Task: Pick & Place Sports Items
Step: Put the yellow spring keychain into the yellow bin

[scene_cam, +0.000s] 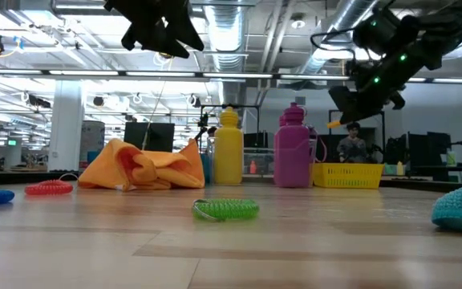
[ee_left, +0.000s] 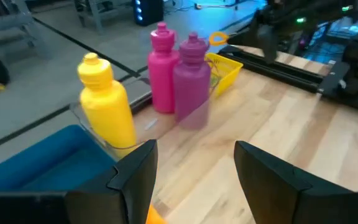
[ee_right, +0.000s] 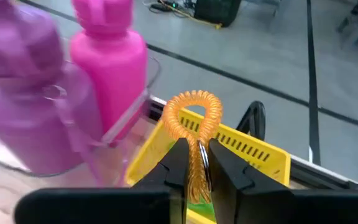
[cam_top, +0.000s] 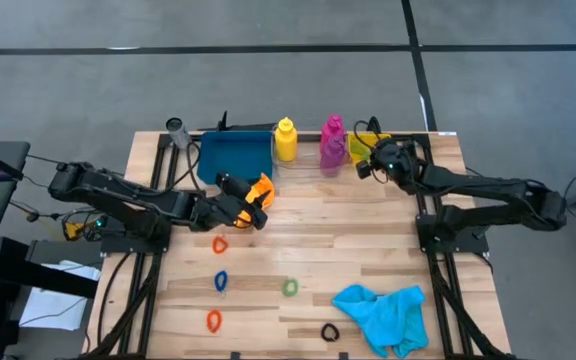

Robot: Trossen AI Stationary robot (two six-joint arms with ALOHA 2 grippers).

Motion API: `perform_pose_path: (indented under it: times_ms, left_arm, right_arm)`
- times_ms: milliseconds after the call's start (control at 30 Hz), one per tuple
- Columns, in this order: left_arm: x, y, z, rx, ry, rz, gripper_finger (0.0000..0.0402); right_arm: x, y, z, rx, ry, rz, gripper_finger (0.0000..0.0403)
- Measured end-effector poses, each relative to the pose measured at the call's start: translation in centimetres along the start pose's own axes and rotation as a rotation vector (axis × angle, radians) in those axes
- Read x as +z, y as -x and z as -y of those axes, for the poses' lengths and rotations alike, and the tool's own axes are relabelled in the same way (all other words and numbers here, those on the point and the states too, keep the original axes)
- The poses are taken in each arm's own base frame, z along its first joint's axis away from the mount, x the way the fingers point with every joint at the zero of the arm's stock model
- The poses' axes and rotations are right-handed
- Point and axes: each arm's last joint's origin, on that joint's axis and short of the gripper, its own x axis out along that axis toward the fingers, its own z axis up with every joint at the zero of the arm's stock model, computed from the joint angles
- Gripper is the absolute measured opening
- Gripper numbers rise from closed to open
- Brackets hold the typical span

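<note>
Green ring (scene_cam: 225,209) lay nearest the low camera, mid-worktop. Your right gripper (ee_right: 192,163) was clamped on an orange ring (ee_right: 193,118) above the yellow bin (cam_top: 361,147) at the far edge. Your left gripper (ee_left: 194,168) stood apart, empty, above the orange cloth (cam_top: 260,188) beside the blue tray (cam_top: 236,158).

I have the left gripper (cam_top: 251,207) raised over the desk's middle-back area, its arm reaching in from the left side, the 2 jaws spread apart with nothing between them. My right gripper (cam_top: 367,160) sits raised near the back right, arm bent inward, jaws pinched on an orange ring (ee_right: 194,134).
</note>
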Motion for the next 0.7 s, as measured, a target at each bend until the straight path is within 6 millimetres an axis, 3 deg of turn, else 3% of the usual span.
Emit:
perform_pose_path:
  times_ms: [333,700]
  left_arm:
    - [-0.2,0.0,0.4,-0.122,0.015,-0.055,0.0209]
    - [-0.2,0.0,0.4,-0.122,0.014,-0.055,0.0209]
  right_arm:
    - [-0.6,-3.0,0.0,-0.065,-0.018,-0.034,0.0079]
    - [-0.6,-3.4,-0.3,-0.061,-0.029,-0.017,0.0121]
